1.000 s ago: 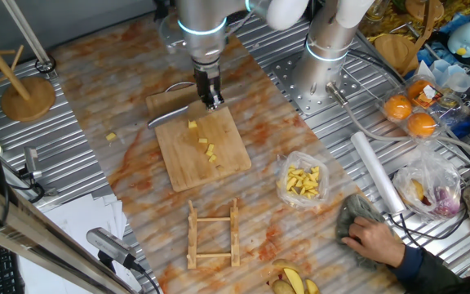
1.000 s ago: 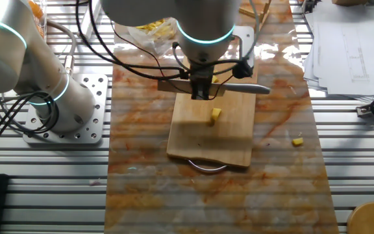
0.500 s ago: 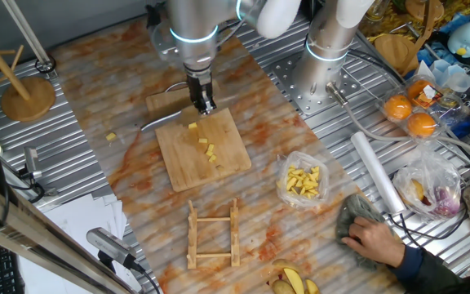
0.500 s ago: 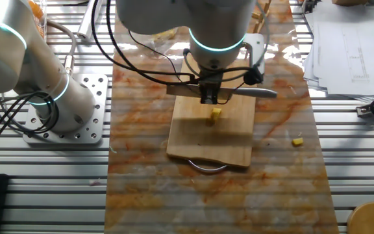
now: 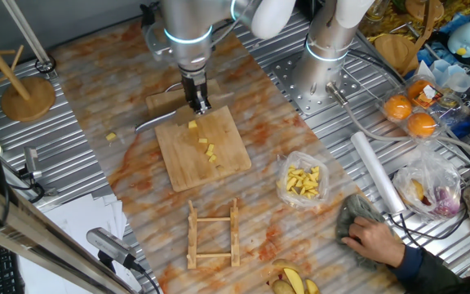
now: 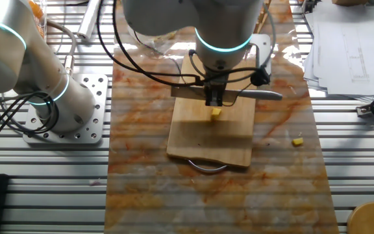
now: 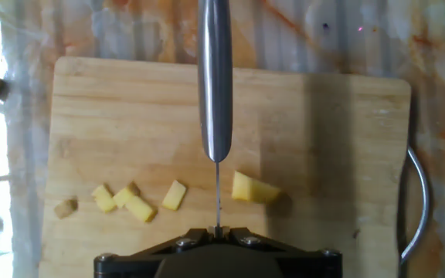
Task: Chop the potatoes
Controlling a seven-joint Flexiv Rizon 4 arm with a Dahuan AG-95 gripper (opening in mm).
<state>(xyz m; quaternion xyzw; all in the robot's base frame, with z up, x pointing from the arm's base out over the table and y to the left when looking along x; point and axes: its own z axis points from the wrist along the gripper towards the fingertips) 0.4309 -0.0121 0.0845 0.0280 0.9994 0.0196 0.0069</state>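
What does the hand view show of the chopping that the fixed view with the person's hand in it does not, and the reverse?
Only the hand view shows the knife edge-on between one larger potato chunk and a row of smaller bits, with the gripper's fingers in view. Only the fixed view shows the tub of yellow pieces, the oranges, a person's hand and a wooden rack. Both show the cutting board, but only the fixed view shows one stray piece off it.
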